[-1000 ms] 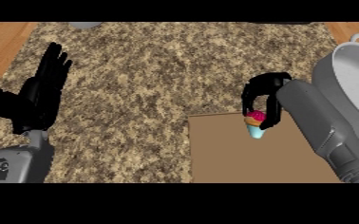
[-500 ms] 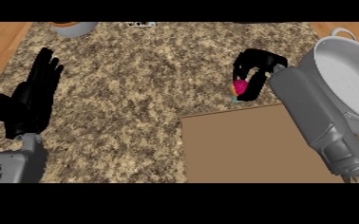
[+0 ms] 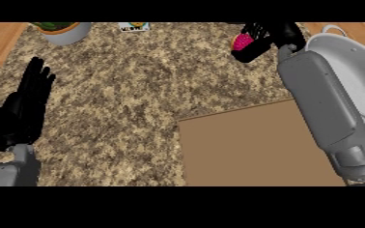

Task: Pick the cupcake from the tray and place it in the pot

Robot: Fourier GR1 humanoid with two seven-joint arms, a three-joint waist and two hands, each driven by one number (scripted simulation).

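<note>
Desk [image 3: 143, 77]: speckled brown-and-cream granite, mottled grain; wood strip at its far-left corner.
Tray [image 3: 249, 149]: flat, matte tan, straight-edged, bare, near-right on the desk.
Pot [image 3: 342, 53]: grey, rounded wall, pale loop handle, at the right edge.
Cupcake [image 3: 243, 42]: bright pink, only part showing; lifted above the desk, just left of the pot.
My right hand [image 3: 267, 38]: black, fingers curled round the cupcake.
My left hand [image 3: 28, 101]: black, fingers straight, resting at the left edge.
Planter [image 3: 64, 31]: pale round pot, green on top, far-left.

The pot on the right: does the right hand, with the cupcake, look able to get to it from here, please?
Probably yes. The right hand, curled round the cupcake, is just left of the pot, and nothing shows between them; only its own forearm crosses the pot's near side.
</note>
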